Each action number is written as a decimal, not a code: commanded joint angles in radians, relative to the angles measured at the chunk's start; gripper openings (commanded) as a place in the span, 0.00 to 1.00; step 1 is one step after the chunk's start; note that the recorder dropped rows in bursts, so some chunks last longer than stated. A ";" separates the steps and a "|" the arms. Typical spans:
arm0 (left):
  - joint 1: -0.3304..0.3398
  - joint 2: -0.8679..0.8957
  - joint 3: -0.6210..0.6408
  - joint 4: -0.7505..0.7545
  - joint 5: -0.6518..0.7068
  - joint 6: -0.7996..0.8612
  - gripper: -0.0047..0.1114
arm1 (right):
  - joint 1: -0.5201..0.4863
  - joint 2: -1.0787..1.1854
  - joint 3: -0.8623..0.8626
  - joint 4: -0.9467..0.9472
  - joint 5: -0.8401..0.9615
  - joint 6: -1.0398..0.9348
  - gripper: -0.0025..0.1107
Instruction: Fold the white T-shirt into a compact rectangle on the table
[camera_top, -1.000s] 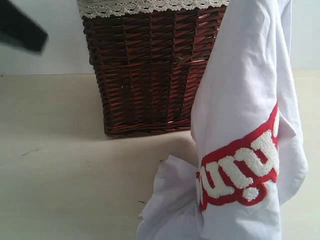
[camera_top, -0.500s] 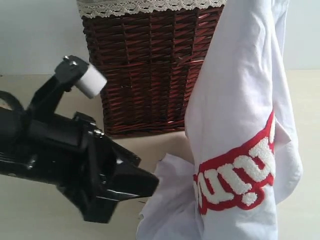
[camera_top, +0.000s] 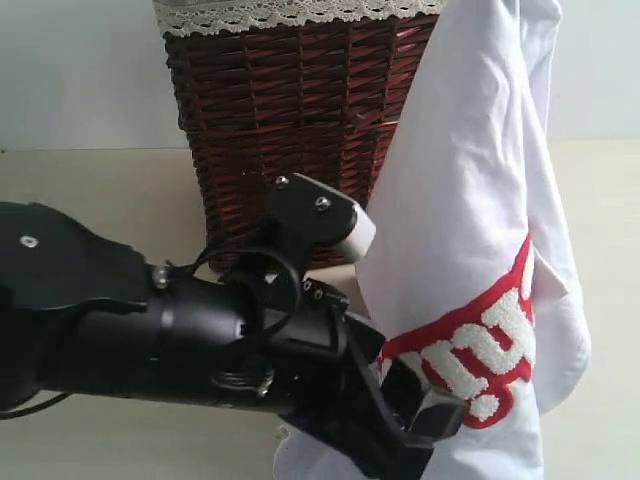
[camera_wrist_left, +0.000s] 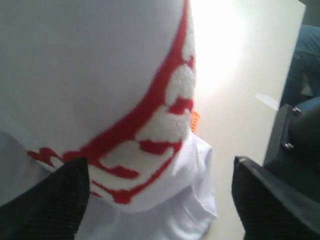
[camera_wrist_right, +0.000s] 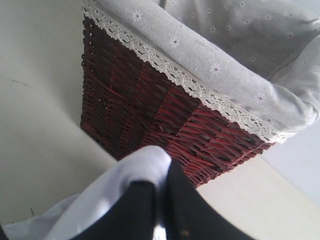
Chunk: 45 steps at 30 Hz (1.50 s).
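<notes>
The white T-shirt (camera_top: 470, 190) hangs bunched from above the top edge of the exterior view. Its red-outlined lettering (camera_top: 475, 350) faces the camera, and its lower end rests on the table (camera_top: 90, 190). In the right wrist view my right gripper (camera_wrist_right: 161, 186) is shut on a fold of the shirt (camera_wrist_right: 142, 162), holding it up. My left gripper (camera_wrist_left: 160, 202) stands wide open right at the shirt's lower part (camera_wrist_left: 100, 75), one finger (camera_wrist_left: 47, 205) on each side, with the lettering and a small orange tag (camera_wrist_left: 195, 120) ahead. The black left arm (camera_top: 200, 330) fills the lower left of the exterior view.
A dark red-brown wicker basket (camera_top: 290, 130) with a lace-edged grey lining (camera_wrist_right: 225, 45) stands on the table just behind the hanging shirt and the left arm. Bare table lies to the left (camera_wrist_right: 35, 100) and far right (camera_top: 610, 200).
My left arm has swung in from the left to the shirt's lower part, and its jaws have opened wide. The hanging shirt has shifted slightly left and down.
</notes>
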 joint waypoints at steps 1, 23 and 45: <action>-0.015 0.081 -0.077 -0.035 -0.090 0.012 0.69 | -0.001 0.000 -0.010 0.061 -0.031 0.005 0.02; 0.098 -0.027 -0.139 0.385 0.355 -0.122 0.04 | -0.001 0.000 -0.010 -0.383 0.168 0.054 0.02; 0.570 -0.255 -0.091 1.353 0.603 -0.614 0.56 | -0.001 0.195 0.070 -0.203 0.343 0.099 0.02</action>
